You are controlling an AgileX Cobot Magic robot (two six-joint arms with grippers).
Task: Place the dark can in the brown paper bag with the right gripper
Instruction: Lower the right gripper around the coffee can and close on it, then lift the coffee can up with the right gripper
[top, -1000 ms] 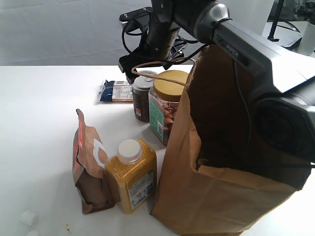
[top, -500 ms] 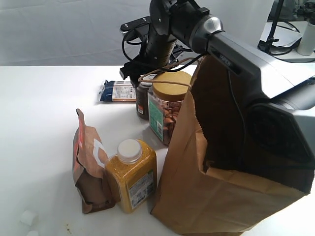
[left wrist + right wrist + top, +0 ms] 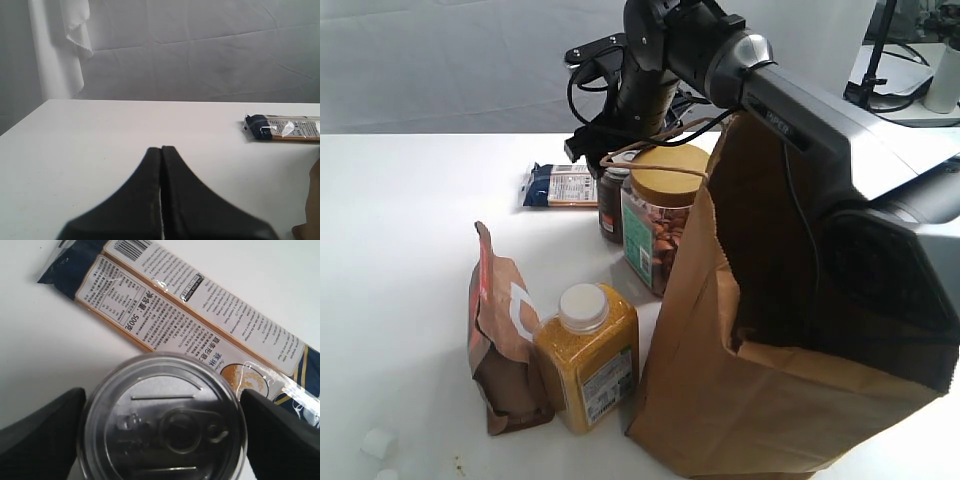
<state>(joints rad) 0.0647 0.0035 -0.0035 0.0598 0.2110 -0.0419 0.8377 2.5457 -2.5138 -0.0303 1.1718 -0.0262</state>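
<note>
On the white table, against grey cloth backdrop: brown paper bag.

shiny metal lid on the dark can, matt creased kraft on the brown paper bag.

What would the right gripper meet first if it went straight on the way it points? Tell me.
The dark can: its silver lid sits centred between the jaws of the right gripper, which straddle it, so it looks first in line. Whether the jaws touch its sides is unclear.
</note>
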